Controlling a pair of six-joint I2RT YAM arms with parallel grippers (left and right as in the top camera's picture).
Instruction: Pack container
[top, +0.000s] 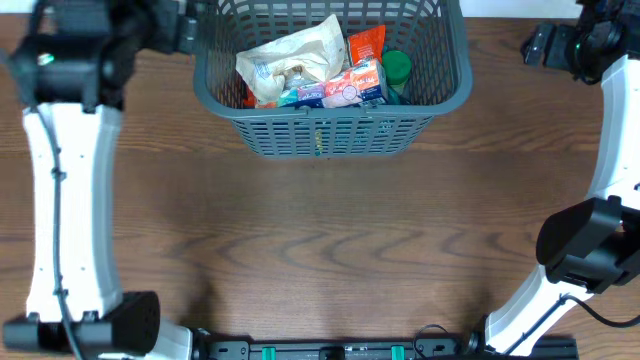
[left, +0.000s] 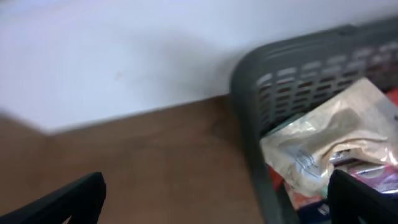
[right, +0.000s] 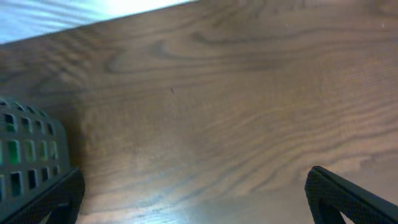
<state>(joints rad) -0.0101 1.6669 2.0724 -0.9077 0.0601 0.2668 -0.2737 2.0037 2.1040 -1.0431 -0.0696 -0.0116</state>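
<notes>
The dark grey lattice container (top: 330, 135) stands at the back middle of the table. It holds a pale crinkled bag (top: 295, 55), an orange packet (top: 366, 42), a pink and blue packet (top: 345, 88) and a green item (top: 397, 68). My left gripper (left: 211, 202) is open and empty, just left of the container's left wall (left: 249, 118), with one finger over the contents. My right gripper (right: 193, 199) is open and empty over bare table, right of the container's corner (right: 28, 149). In the overhead view the right gripper (top: 545, 45) sits at the back right.
The wooden table (top: 320, 240) runs in front of the container. A white wall (left: 124, 50) lies behind the table's far edge. The arm bases stand at the front left (top: 130, 325) and front right (top: 580, 250).
</notes>
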